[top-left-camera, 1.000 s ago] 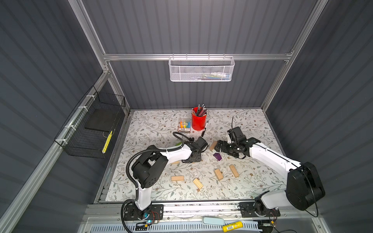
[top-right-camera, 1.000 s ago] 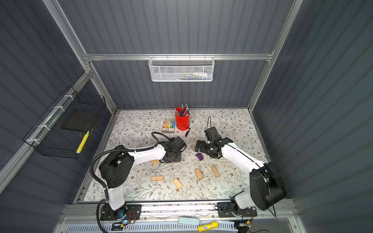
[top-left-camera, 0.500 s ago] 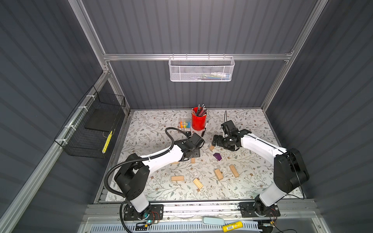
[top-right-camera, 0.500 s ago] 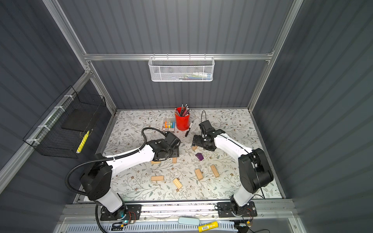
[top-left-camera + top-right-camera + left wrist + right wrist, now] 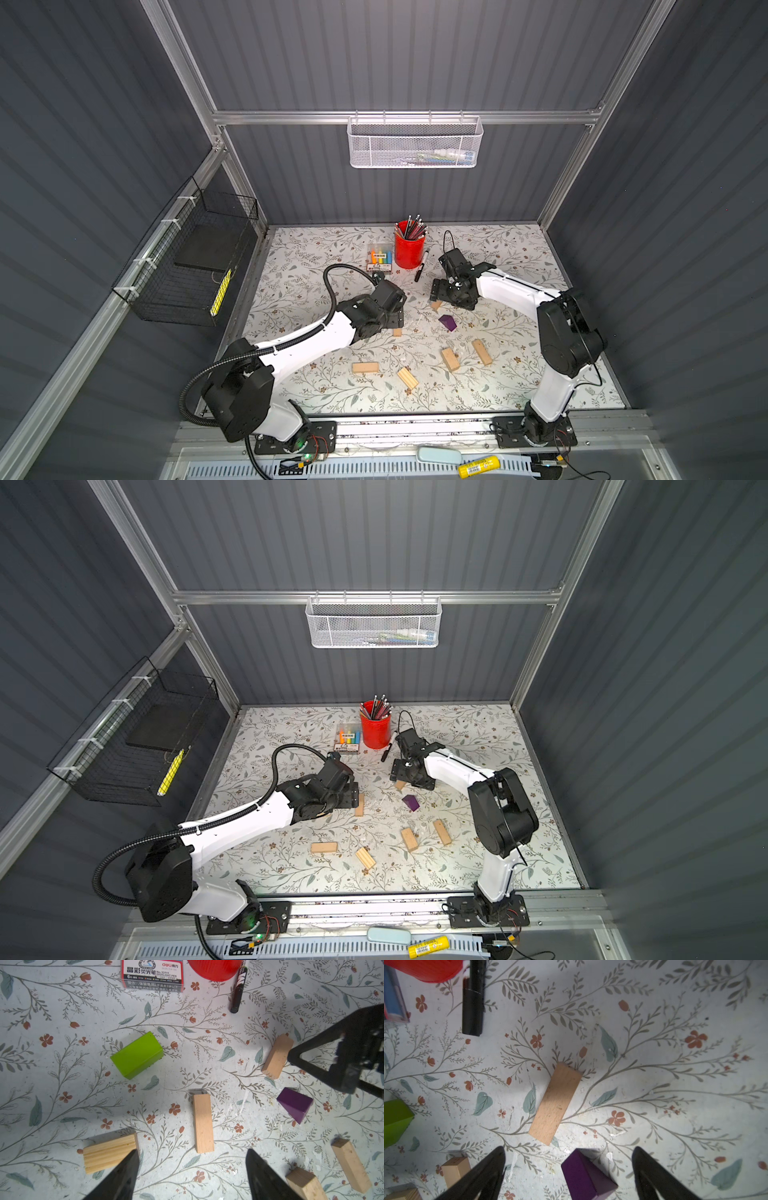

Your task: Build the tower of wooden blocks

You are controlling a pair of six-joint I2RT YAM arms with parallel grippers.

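Top views: since a second ago my left gripper (image 5: 397, 322) has risen and spread, and my right gripper (image 5: 411, 776) has swung back toward the marker (image 5: 387, 750). So both are lining up picks. There is no tower yet; the blocks lie loose on the table (image 5: 519, 257). Left wrist: jaws released and empty, plain block (image 5: 203, 1123) just ahead, green block (image 5: 137, 1055) beyond, grooved block (image 5: 108, 1153) partly behind one finger (image 5: 120, 1176). Right wrist: jaws wide and empty over the second plain block (image 5: 555, 1103). The purple block (image 5: 586, 1176) sits close by the fingers and may snag.
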